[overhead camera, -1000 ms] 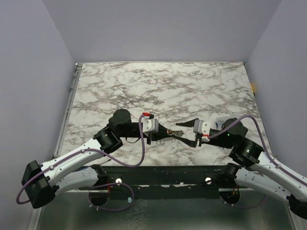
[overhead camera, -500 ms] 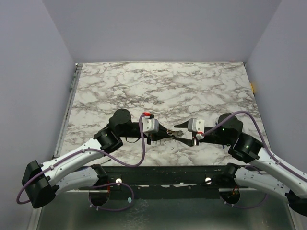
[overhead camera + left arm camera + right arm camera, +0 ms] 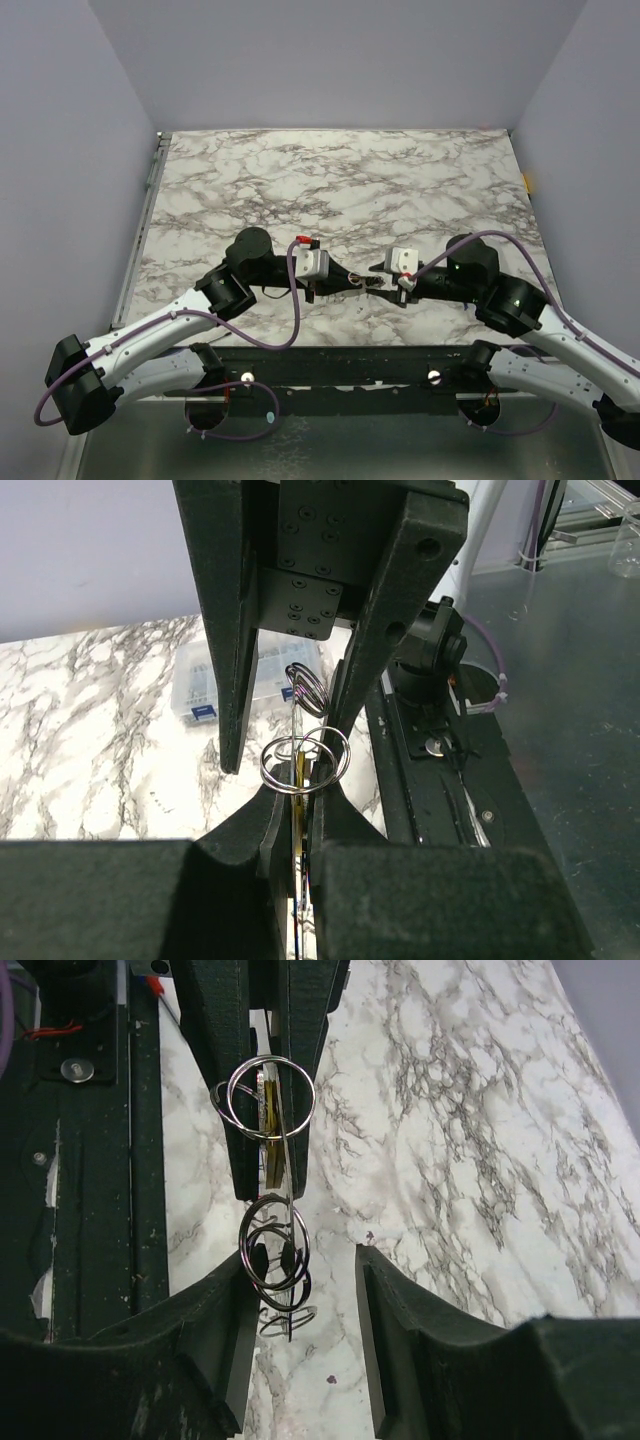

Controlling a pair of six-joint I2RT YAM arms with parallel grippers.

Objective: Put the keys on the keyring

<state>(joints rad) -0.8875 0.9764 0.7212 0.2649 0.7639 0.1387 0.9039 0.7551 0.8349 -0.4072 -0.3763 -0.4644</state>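
Over veined marble (image 3: 350,170), thin round keyring (image 3: 305,761), seemingly yellowish key (image 3: 300,782)

My left tool (image 3: 298,805) pinches a yellow key (image 3: 300,782) upright, with a grey ring (image 3: 305,763) looped at its top. The right tool (image 3: 285,742) faces it, fingers spread around smaller rings (image 3: 308,688). A clear box (image 3: 215,680) sits on the marble desk (image 3: 90,740).

We count two claws, the left claw (image 3: 298,805) and the right claw (image 3: 305,1260), one yellowish key (image 3: 267,1150), two bunches of wire rings (image 3: 312,1095) along that key, and one clear box (image 3: 215,680) beyond it.
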